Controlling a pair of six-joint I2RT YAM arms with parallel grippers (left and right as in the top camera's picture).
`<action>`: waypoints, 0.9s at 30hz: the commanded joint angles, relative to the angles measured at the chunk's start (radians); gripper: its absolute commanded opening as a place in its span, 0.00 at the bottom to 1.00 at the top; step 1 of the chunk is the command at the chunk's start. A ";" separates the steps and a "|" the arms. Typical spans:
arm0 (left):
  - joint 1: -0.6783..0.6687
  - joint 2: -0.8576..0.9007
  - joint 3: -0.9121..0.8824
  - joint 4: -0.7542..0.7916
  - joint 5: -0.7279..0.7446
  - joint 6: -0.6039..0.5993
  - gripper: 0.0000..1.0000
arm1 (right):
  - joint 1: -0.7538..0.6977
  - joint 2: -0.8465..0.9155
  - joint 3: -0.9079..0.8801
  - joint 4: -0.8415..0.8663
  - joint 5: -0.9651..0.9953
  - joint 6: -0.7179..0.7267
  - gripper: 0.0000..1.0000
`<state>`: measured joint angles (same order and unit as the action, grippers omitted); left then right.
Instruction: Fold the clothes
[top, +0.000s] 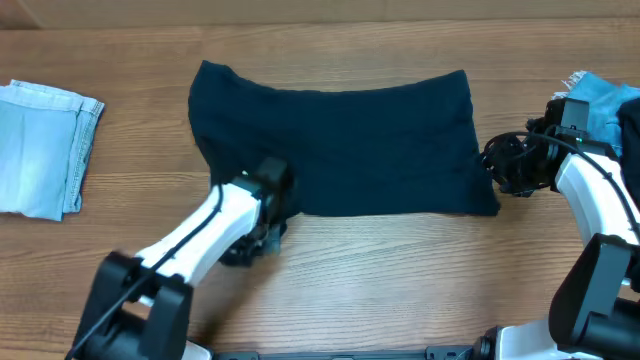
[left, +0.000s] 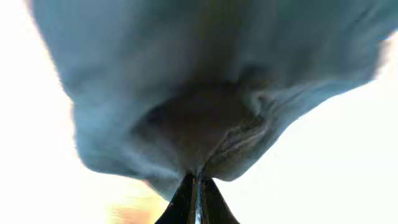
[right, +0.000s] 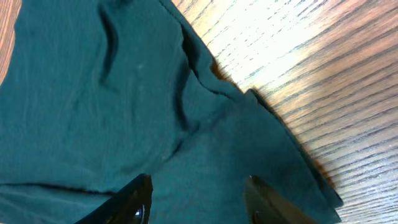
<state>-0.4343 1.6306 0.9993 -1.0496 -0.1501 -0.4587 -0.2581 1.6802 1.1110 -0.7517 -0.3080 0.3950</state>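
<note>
Navy, thin and limp, the garment (top: 340, 140) lies spread flat mid-tabletop (top: 400, 280). It should weigh little and sag when lifted, so corners and hems look like the best holds. At its near-left corner the left jaws are pinched fully together on a gathered tuck of cloth. At its right edge the right jaws stand part open over the fabric, holding nothing. Well left of it sits a pale denim piece (top: 40, 150), and right of it a brighter blue one (top: 605, 100), cut off by the frame. The left wrist view is blurred, and from overhead the left arm (top: 195, 240) hides that corner.

Three garments (top: 335, 140) (one navy), two arms (top: 200, 235)
</note>
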 joint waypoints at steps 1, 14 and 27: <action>0.066 -0.046 0.078 0.017 -0.106 0.094 0.06 | 0.003 -0.018 0.016 0.005 0.003 -0.003 0.52; 0.324 -0.046 0.080 0.438 -0.037 0.332 0.12 | 0.003 -0.018 0.016 0.001 0.003 -0.003 0.52; 0.336 -0.045 0.081 0.393 0.072 0.319 0.59 | 0.003 -0.018 0.016 -0.044 0.055 -0.003 0.69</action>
<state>-0.1070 1.5951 1.0672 -0.6121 -0.2092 -0.1238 -0.2581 1.6802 1.1110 -0.7776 -0.3012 0.3920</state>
